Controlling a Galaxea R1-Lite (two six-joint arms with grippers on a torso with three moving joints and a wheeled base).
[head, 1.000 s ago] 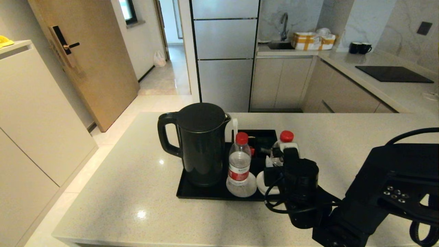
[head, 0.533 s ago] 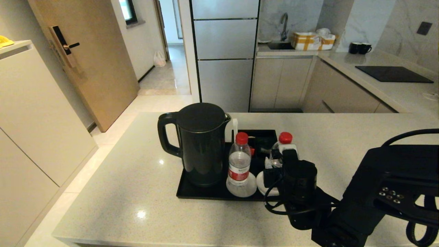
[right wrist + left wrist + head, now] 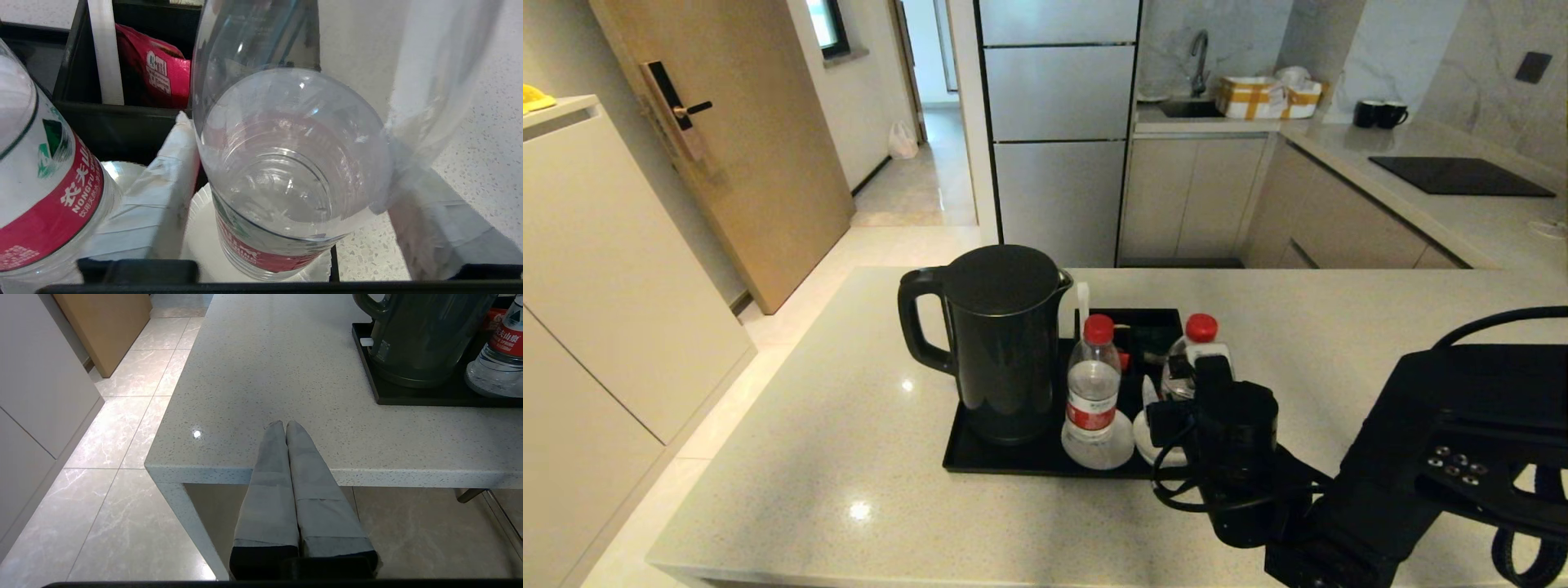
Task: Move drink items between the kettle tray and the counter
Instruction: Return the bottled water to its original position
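While the right gripper [image 3: 292, 171] stands at the tray's near right corner, its jaws are spread on either side of the right water bottle [image 3: 1186, 353], one pale finger [image 3: 171, 163] just beside the bottle's left flank and the other finger [image 3: 412, 134] close to its right; whether either pad touches the plastic cannot be told. That bottle stands upright on a round white coaster [image 3: 200, 241] at about five o'clock on the kettle tray [image 3: 980, 457], right by the tray's edge, with bare speckled tabletop [image 3: 849, 425] beyond it at three o'clock. A second water bottle [image 3: 1092, 384], also red-capped and red-labelled, stands upright on its own coaster [image 3: 1098, 453] just to the nine o'clock side of the first, near enough to crowd the left finger. The tall black kettle [image 3: 1001, 343] fills the tray's nine o'clock half, handle pointing outward. At twelve o'clock the tray's divided compartments [image 3: 1147, 322] hold a red sachet [image 3: 163, 77] and something dark that may be the green sachet; this cannot be made out. A white upright strip [image 3: 106, 53] rises at the compartment wall. The right arm's black wrist hides the lower part of the right bottle in the head view. The left gripper [image 3: 285, 424] hangs parked off the tabletop's near edge at seven o'clock, jaws pressed together.
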